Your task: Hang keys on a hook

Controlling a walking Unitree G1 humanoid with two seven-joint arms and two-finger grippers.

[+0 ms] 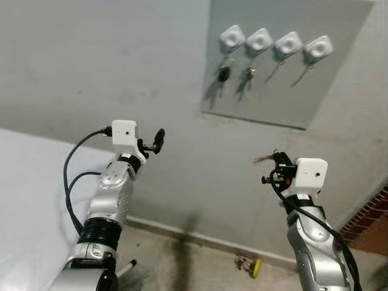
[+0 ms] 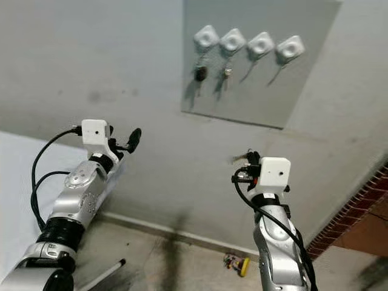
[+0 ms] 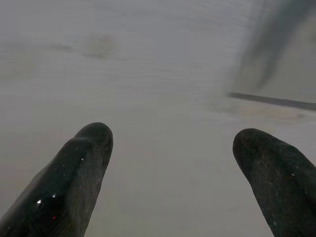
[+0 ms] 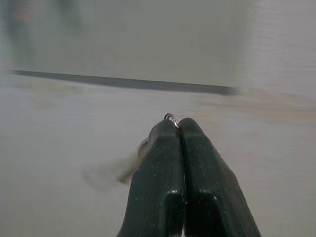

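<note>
A: Why is the right gripper (image 4: 177,122) pressed together like this?

B: Its two fingers are clenched on the key ring (image 4: 170,117), and only a small arc of metal comes out above the tips. I think it holds the ring high so that the loop stays free to go over a hook. The key (image 1: 263,159) itself sticks out to the side, blurred.

A: And the left gripper (image 3: 170,136)?

B: Its fingers are spread apart with nothing between them, pointing at the bare wall. It is moving, not waiting.

A: Where must the keys go?

B: To the grey panel (image 1: 339,91) on the wall, above the right gripper and well apart from it. It has four white hooks (image 1: 287,44) in a row. The two on the robot's left already carry keys (image 1: 224,75); the other two look free.

A: What does the head view add?

B: The hooks and both arms together. The wrist view gives the ring in the grip, and the lower edge of the panel.
</note>
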